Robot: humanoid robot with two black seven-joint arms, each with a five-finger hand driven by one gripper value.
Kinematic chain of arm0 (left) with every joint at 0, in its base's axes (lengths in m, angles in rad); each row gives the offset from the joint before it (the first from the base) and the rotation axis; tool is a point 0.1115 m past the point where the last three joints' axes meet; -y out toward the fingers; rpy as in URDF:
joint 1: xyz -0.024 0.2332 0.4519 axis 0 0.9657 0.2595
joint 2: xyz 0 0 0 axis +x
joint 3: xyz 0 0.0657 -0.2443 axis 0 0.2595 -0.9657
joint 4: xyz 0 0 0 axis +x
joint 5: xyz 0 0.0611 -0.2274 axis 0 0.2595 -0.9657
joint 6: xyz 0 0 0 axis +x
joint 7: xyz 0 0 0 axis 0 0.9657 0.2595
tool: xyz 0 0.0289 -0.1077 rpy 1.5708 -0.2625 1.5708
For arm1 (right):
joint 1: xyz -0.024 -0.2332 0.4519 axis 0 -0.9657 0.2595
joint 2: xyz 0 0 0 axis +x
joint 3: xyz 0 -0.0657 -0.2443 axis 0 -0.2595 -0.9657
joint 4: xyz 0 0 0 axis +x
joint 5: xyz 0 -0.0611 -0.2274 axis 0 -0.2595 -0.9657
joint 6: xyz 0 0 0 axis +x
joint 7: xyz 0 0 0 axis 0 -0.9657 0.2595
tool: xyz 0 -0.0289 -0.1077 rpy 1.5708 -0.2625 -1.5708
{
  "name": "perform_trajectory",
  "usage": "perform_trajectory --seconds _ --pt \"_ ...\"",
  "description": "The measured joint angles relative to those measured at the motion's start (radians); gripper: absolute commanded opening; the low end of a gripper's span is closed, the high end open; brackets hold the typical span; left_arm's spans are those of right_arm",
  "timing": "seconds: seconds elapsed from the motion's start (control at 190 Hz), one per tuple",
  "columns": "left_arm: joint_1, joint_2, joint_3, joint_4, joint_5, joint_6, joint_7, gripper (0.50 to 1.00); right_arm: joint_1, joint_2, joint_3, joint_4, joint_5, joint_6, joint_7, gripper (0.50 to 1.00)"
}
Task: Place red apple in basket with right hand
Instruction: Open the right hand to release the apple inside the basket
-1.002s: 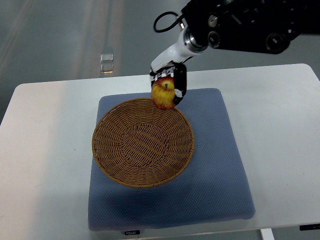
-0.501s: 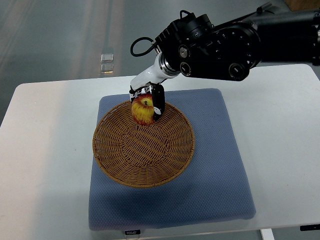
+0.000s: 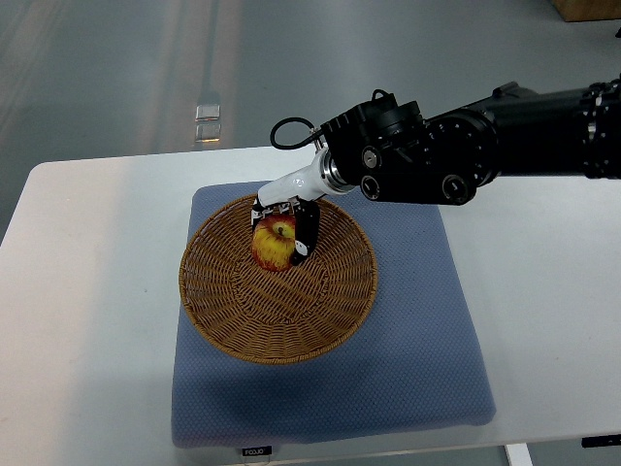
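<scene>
Fingers (image 3: 305, 236) curled round the red apple (image 3: 274, 244), dark digits down its right flank and a paler part of the right hand (image 3: 283, 225) over its top, so a firm wrap rather than a pinch. Grasped from above and the side, presumably to leave the underside free for setting down. Stem dimple facing up and toward the camera, yellow patch around it, red lower down.

Apple now inside the rim of the basket (image 3: 215, 330), over the far part of the bowl, a little up from centre. Hard to tell from this steep angle whether resting on the weave or hanging just clear of it; no gap or contact shadow plainly readable. Not yet released, in any case.

Behind the hand, a white wrist link, then the bulky black forearm (image 3: 437, 165) reaching in from the right edge, a looped cable at the wrist. Angled down over the far rim, likely to keep the arm clear of the wicker.

Basket sitting on a blue cushion (image 3: 417, 349), itself on the white counter (image 3: 87, 291), probably to stop sliding and soften the landing. Basket otherwise empty. Left hand nowhere in view.

Likely next: lower if needed, open up, withdraw upward without nudging the rim.
</scene>
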Motion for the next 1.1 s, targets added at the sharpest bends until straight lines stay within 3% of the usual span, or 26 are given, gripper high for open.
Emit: perform_trajectory --seconds 0.564,0.907,1.102 --pt "-0.001 0.000 0.002 -0.003 0.000 0.000 0.000 1.000 -0.096 0.000 0.031 0.003 -0.006 -0.075 0.020 0.703" --pt "-0.001 0.000 0.002 -0.001 0.000 0.000 0.000 1.000 -0.131 0.000 0.030 -0.004 -0.012 -0.078 0.020 0.891" --pt "-0.001 0.000 0.002 -0.001 0.000 0.000 0.000 1.000 -0.136 0.000 0.030 -0.010 -0.011 -0.076 0.019 0.917"
